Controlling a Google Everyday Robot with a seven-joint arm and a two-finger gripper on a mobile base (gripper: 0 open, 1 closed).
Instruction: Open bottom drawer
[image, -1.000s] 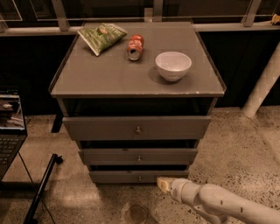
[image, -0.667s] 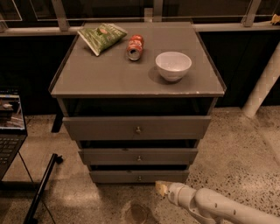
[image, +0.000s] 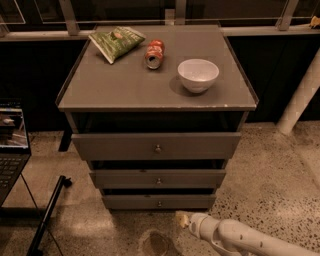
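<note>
**Arm comes in low for the bottom drawer**

At nine o'clock we see a laptop (image: 10, 150). Next comes the grey cabinet (image: 150, 95), its top holding a chip bag (image: 116, 42), a can (image: 154, 54) and a white bowl (image: 198, 75) toward twelve. The bottom drawer (image: 130, 202) sits lowest, at six o'clock, its knob (image: 159, 203) facing out. The gripper (image: 182, 219) hovers near the floor, just below and right of that knob and apart from the drawer front. We cannot tell how it is set. The arm (image: 240, 240) reaches in from five o'clock, slanting down, which we judge suits so low a knob.
</note>
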